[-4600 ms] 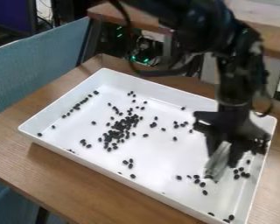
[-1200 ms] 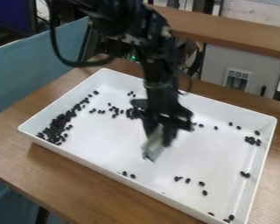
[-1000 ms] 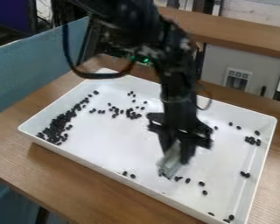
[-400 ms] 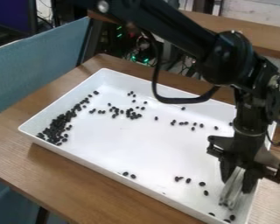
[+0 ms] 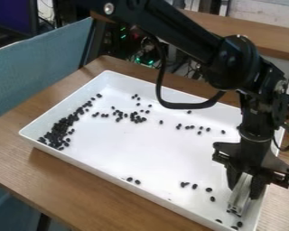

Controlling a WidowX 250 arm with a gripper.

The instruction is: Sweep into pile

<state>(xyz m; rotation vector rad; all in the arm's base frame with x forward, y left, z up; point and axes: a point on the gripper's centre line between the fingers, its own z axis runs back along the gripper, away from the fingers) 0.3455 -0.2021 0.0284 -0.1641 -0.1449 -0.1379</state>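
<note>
Wooden bench [image 5: 20, 158] beneath, white tray [image 5: 141, 153] on top. Over its lower-right corner the pincer [image 5: 245, 185] is clamped on a pale bar [image 5: 240, 196]. Dark bean heap [image 5: 61, 128] along the left wall; loose beans [image 5: 194, 186] elsewhere. Gathering looks half done; next, likely, a leftward sweep toward the heap.
</note>
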